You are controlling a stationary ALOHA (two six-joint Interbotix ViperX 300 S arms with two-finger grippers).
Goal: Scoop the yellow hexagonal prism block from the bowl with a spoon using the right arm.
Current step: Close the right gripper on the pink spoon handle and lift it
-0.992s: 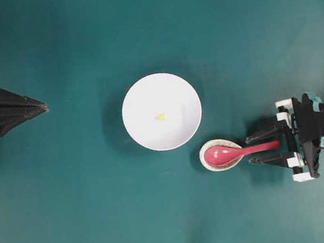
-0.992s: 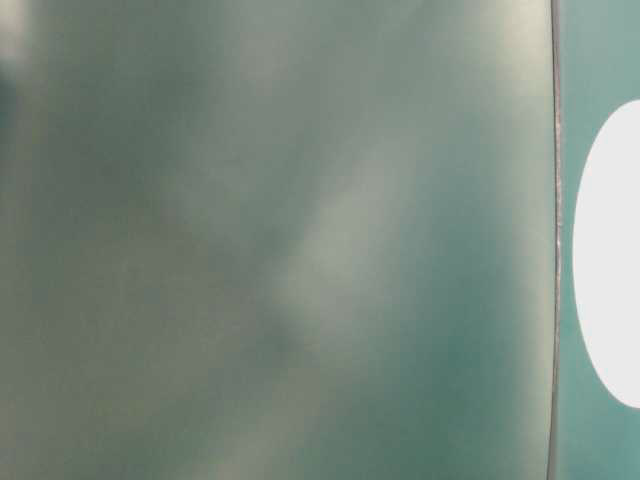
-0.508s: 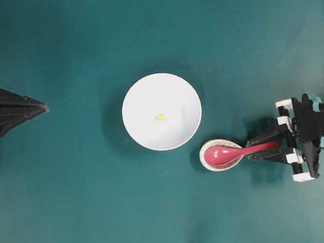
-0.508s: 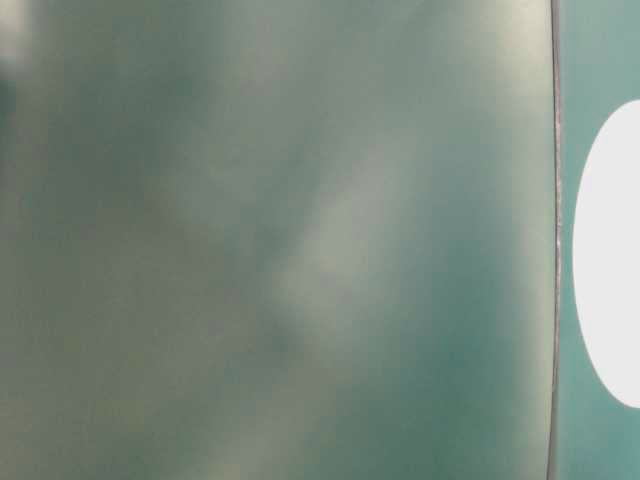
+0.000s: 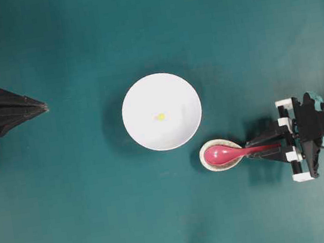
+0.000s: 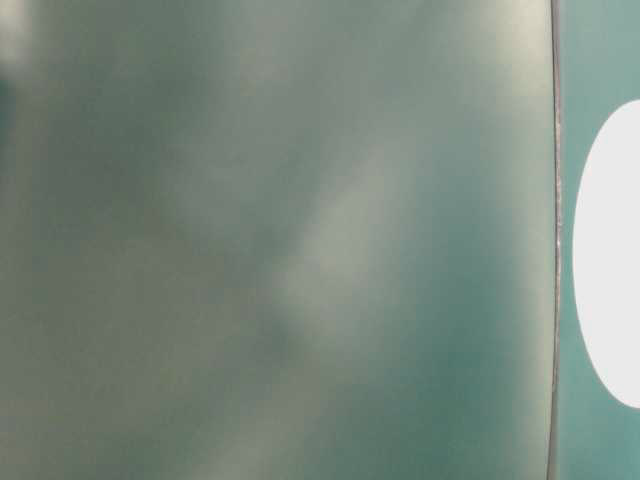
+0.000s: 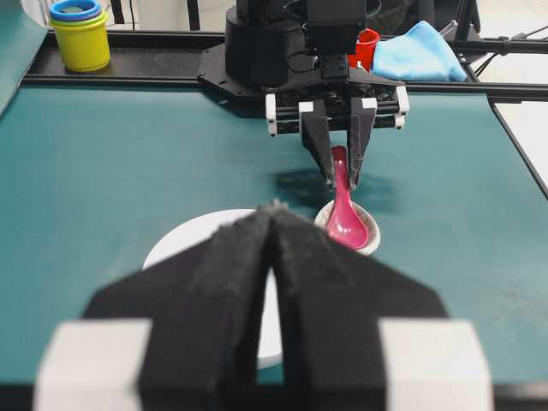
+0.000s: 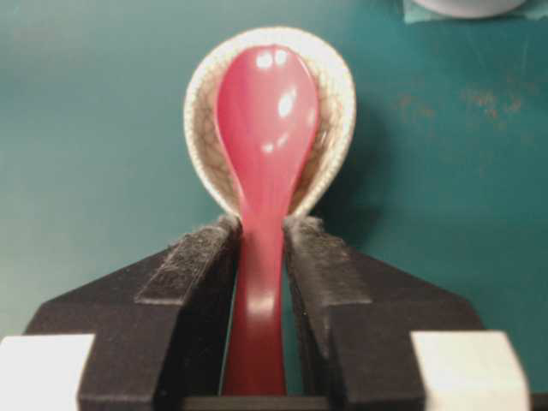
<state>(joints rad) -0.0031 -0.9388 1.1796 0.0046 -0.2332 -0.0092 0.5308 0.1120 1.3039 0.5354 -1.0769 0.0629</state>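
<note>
right wrist view: right gripper (image 8: 261, 257) pinching spoon (image 8: 261, 163) handle.

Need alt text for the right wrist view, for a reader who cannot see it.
Seen from just behind its fingers, the right gripper flanks the handle of a pink-red spoon. The spoon's scoop rests in a small speckled cream dish on a teal table.

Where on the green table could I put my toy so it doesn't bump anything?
Bare mat lies between the left gripper and the bowl, and across the top and bottom. It is crowded lower right: the spoon rests in a small dish beside the bowl, with the right gripper around its handle.
</note>
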